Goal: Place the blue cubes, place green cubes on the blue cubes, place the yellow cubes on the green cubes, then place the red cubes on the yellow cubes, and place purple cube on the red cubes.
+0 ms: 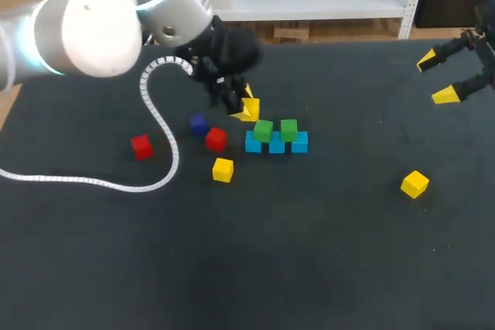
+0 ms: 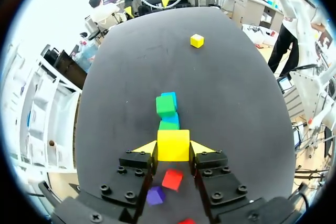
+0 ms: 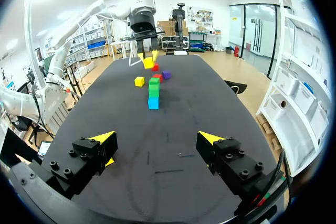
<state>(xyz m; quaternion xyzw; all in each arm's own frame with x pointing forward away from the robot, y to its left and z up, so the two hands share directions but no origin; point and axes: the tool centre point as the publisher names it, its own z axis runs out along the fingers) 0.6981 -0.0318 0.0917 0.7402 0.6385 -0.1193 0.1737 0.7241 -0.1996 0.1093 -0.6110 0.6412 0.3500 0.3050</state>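
My left gripper (image 1: 246,107) is shut on a yellow cube (image 2: 173,145) and hangs just above and left of the stack. The stack is a row of three blue cubes (image 1: 277,145) with two green cubes (image 1: 263,130) on top. To its left lie a purple cube (image 1: 199,124), two red cubes (image 1: 216,139) (image 1: 141,146) and a loose yellow cube (image 1: 223,169). Another yellow cube (image 1: 414,184) sits far right. My right gripper (image 1: 441,75) stands open and empty at the table's far right, well away from the cubes (image 3: 153,93).
A white coiled cable (image 1: 158,117) from my left arm trails over the table's left side, near the outer red cube. Bare dark tabletop (image 1: 309,253) spreads across the front and between the stack and the right yellow cube.
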